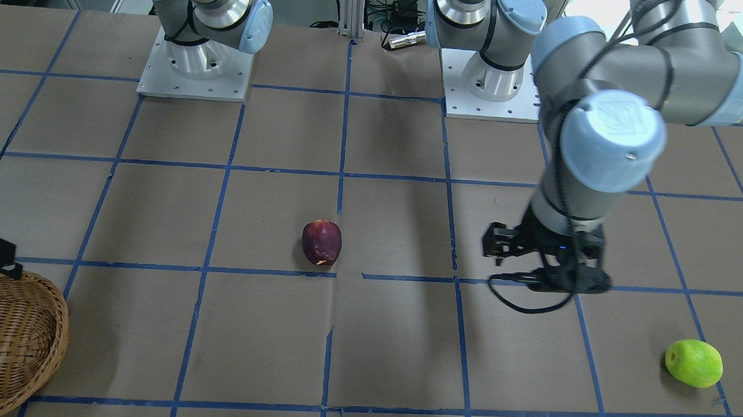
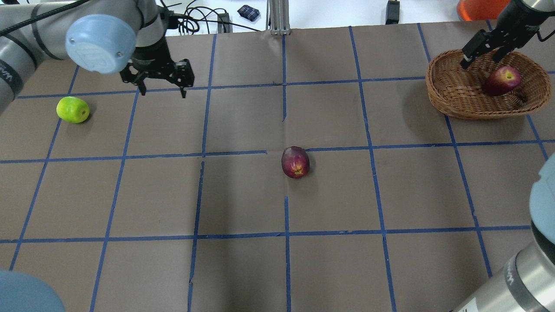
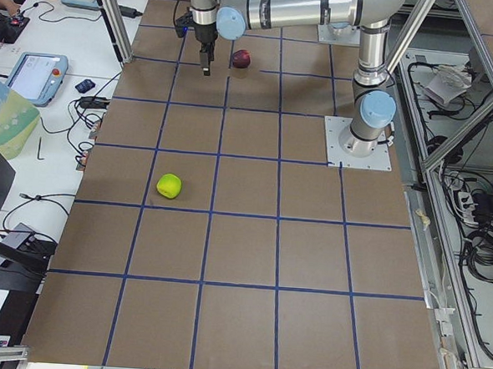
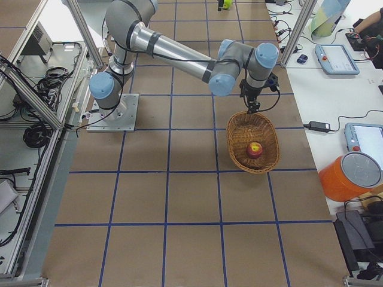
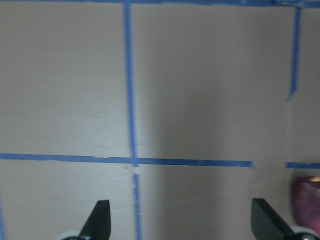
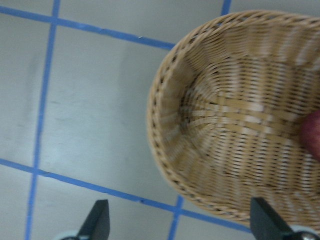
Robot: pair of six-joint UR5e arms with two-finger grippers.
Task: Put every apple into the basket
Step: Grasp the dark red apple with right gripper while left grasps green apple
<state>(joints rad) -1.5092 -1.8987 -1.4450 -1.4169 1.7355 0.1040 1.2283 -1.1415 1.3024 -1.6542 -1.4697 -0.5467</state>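
The wicker basket (image 2: 451,106) stands at the table's far right corner and holds the red apple (image 2: 502,80). My right gripper (image 2: 480,58) hangs open and empty over the basket's inner end; its wrist view shows the basket rim (image 6: 165,150) and a sliver of the red apple (image 6: 312,132). The maroon apple (image 2: 295,161) lies mid-table. The lime green apple (image 2: 73,109) lies at the far left. My left gripper (image 2: 162,89) is open and empty, above the table, right of the green apple. Its wrist view (image 5: 182,222) shows the maroon apple (image 5: 306,200) at the right edge.
The table is brown paper with a blue tape grid. The two arm bases (image 1: 196,69) (image 1: 490,82) stand at the robot's edge. An orange bucket (image 4: 353,176) and control tablets (image 4: 335,57) sit on a side bench beyond the basket.
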